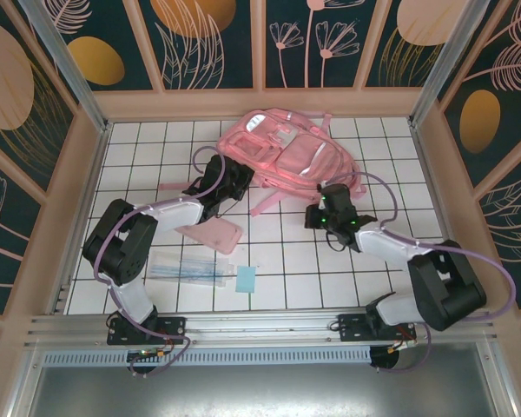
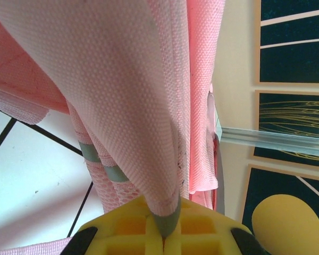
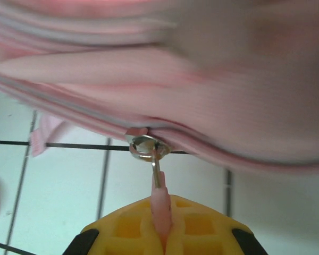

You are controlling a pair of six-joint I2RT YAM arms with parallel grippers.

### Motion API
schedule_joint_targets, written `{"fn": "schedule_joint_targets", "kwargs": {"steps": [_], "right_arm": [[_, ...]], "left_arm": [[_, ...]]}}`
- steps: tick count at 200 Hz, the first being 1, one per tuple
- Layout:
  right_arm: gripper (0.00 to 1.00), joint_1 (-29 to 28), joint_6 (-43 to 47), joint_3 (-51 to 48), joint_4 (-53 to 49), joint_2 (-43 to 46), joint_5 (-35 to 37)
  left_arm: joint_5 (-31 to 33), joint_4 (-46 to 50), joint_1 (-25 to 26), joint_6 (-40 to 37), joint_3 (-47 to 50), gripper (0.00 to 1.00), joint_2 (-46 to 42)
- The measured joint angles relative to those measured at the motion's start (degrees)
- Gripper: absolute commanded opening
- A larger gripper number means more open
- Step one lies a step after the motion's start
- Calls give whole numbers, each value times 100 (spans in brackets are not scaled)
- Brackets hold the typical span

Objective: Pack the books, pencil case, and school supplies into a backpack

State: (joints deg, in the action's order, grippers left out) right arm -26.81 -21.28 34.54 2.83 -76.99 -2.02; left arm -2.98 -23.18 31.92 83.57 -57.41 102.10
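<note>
- The pink backpack (image 1: pixel 286 156) lies slumped at the far middle of the tiled worktop (image 1: pixel 373 269); nothing is seen going into it
- The left pincer (image 2: pixel 165 236) is clenched on a fold of the backpack's fabric at a grey-edged hem, on the bag's near-left side
- The right pincer (image 3: pixel 162 234) is clenched on the pink pull tab (image 3: pixel 160 210) that hangs from the metal zip slider (image 3: pixel 144 143), on the bag's near-right side
- Judgement: the step in hand is opening a compartment; how far the zip has parted cannot be told, as that wrist view is blurred
- The pale pink pencil case (image 1: pixel 215 233) lies flat on the worktop just in front of the backpack, beside the left arm, not yet packed
- The clear packet of sticks (image 1: pixel 184 269) and the light-blue pad (image 1: pixel 246 279) lie side by side near the front edge, well apart from the bag, not yet packed
- Assessment: packing proper is not begun; each item seen on the worktop is left to load once the bag is open
</note>
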Motion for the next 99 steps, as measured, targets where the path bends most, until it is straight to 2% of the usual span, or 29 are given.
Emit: {"fn": "schedule_joint_targets", "kwargs": {"steps": [26,51,70,99], "right_arm": [[0,356,138,-59,-302,306,-177],[0,365,146,-57,-407,304,-566],[0,173,122,-20,-439,221,-833],[0,-452,-66,229,-380,-129,-1294]], "left_arm": [[-63,35,-103,-188,-4,0,0],[-177,170,-254,-463,-136,0,63],[-284,264,-393,-730,-439,0,306],[-424,289,-660,-1182,-1078,2,938]]}}
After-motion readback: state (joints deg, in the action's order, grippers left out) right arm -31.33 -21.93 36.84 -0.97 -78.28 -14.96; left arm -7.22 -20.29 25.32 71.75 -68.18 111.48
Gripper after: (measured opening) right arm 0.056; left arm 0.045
